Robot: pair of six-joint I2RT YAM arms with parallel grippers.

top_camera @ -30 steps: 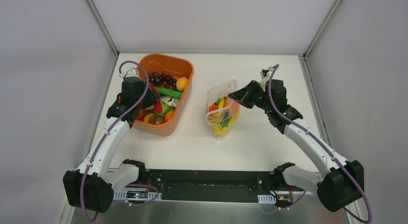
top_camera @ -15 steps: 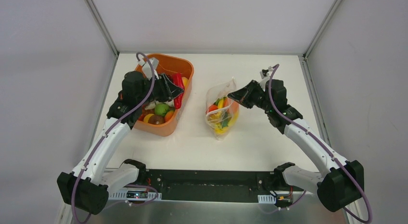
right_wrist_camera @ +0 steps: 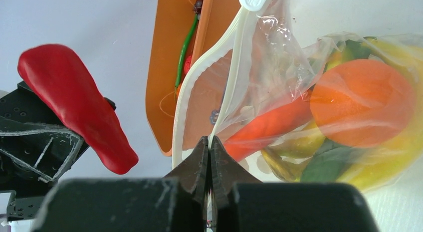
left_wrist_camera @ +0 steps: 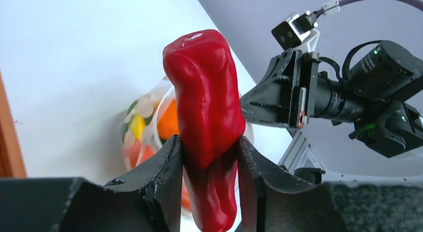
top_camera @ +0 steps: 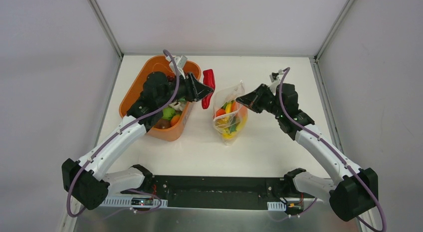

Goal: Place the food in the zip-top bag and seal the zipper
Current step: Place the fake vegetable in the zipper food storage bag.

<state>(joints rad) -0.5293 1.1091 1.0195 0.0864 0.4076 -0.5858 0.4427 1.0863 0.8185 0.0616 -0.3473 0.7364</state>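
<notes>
My left hand grips the red pepper at upper centre, my right hand pinches the zipper — the zip-top bag's narrow mouth could snag the pepper loose.

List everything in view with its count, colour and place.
Table: one, white, under everything.
Tub: one, orange, back left of table.
Tub food: several, green, orange, brown, in tub.
Bag: one, clear, mid-table, mouth open.
Bag food: several, orange, yellow, green, red, in bag.
Pepper: one, red, held up between tub and bag.
Left claw: one, black, shut on pepper.
Right claw: one, black, shut on bag's mouth edge.
</notes>
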